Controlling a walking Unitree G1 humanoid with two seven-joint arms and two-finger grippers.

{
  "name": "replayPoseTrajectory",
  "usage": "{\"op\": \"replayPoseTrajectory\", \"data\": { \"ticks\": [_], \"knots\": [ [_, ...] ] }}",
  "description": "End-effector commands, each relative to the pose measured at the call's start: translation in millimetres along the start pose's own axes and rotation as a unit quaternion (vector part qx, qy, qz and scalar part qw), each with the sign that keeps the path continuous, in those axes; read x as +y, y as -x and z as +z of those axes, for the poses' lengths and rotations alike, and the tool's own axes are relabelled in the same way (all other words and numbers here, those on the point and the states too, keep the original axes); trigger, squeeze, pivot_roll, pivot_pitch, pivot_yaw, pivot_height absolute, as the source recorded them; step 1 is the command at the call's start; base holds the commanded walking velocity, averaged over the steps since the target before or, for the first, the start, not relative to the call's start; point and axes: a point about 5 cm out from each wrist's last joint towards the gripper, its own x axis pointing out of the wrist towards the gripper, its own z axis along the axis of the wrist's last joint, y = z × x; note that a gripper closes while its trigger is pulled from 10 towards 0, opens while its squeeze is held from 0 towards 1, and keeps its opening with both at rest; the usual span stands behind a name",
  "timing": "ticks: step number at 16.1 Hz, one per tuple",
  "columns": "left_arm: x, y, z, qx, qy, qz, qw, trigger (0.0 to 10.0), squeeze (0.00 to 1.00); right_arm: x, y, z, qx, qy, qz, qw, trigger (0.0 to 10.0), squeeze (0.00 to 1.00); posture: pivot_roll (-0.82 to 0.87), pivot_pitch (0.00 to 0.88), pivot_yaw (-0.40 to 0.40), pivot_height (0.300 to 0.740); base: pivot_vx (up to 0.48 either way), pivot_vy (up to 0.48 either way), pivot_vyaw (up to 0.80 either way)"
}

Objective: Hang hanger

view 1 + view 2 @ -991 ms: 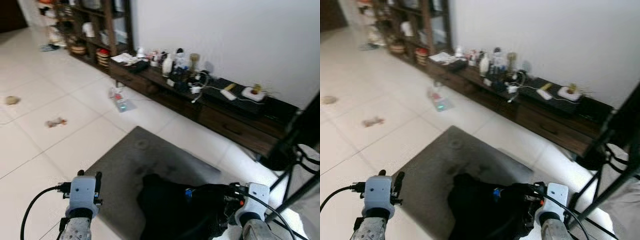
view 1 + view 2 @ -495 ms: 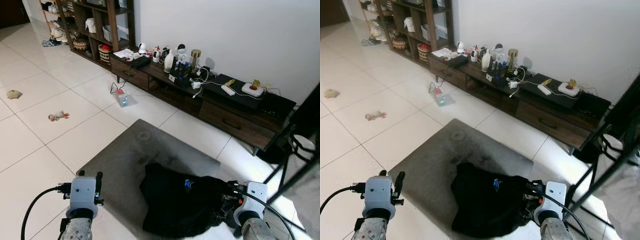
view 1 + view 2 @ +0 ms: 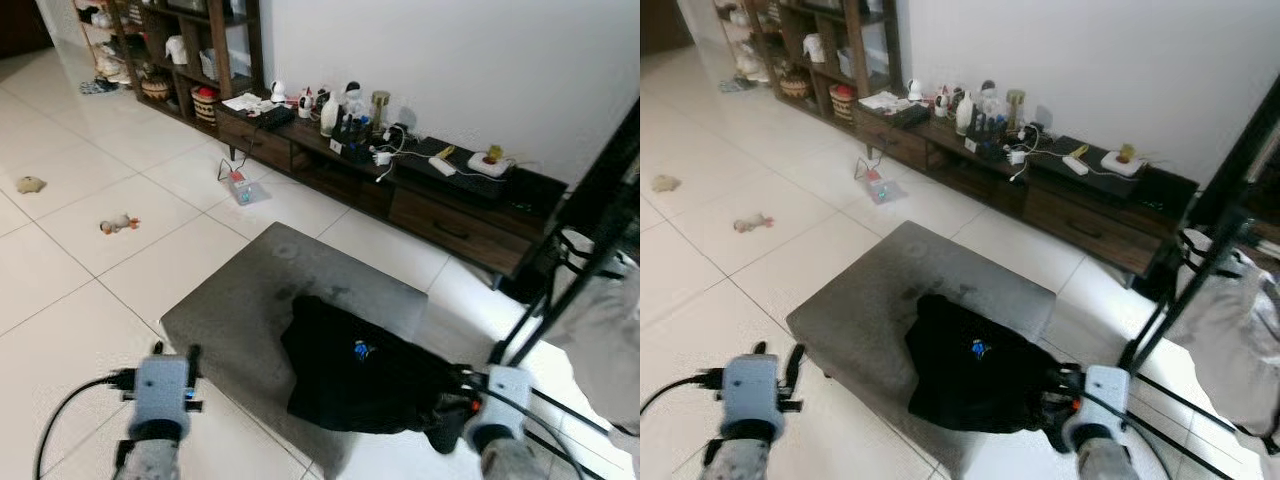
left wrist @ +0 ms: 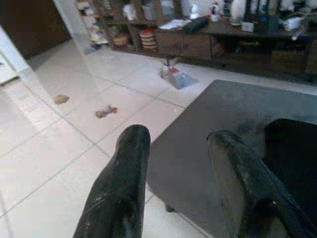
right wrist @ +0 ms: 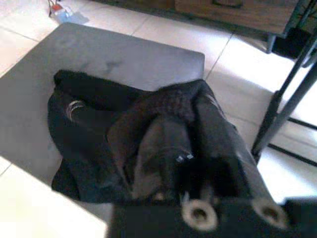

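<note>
A black garment (image 3: 350, 365) lies bunched on a grey padded bench (image 3: 240, 300); a small blue tag shows on it. My right gripper (image 3: 452, 398) is low at the garment's right edge, and in the right wrist view the fingers (image 5: 166, 153) are shut on its dark fabric (image 5: 94, 139), which drapes over them. I cannot make out a hanger in the folds. My left gripper (image 3: 172, 352) is held over the floor in front of the bench, open and holding nothing, with its fingers (image 4: 124, 183) apart in the left wrist view.
A black metal rack (image 3: 585, 240) stands at the right with a white garment (image 3: 605, 335) hanging on it. A low dark wood console (image 3: 440, 215) cluttered with small items runs along the wall. Shelving (image 3: 190, 60) is far left. Small toys (image 3: 118, 224) lie on the tiled floor.
The whole picture has shifted, so the camera moved; the rack and white garment now show more. Both arms have moved and the right gripper still holds the garment.
</note>
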Motion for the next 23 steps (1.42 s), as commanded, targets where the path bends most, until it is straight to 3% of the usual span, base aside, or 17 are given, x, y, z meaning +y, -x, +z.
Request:
{"op": "replayPoseTrajectory", "data": {
  "ticks": [1,3,23],
  "knots": [
    [-4.2,1.6,-0.6,0.006,0.003,-0.009,1.000,10.0,0.00,-7.0,0.2,2.4,-0.007,0.003,-0.010,1.000,10.0,0.00,0.01,0.091,-0.030,0.740,-0.251,0.000,0.00],
    [-4.6,1.8,-2.1,0.011,0.003,-0.009,1.000,10.0,0.00,-8.6,0.1,0.9,-0.002,0.000,-0.014,1.000,10.0,0.00,0.01,0.092,-0.029,0.740,0.000,0.000,0.00],
    [-13.0,0.0,-0.6,0.008,0.005,-0.041,0.999,10.0,0.00,-14.4,-3.3,3.2,-0.008,0.009,-0.042,0.999,10.0,0.00,-0.01,0.087,-0.024,0.740,0.000,0.000,-0.80]
  ]
}}
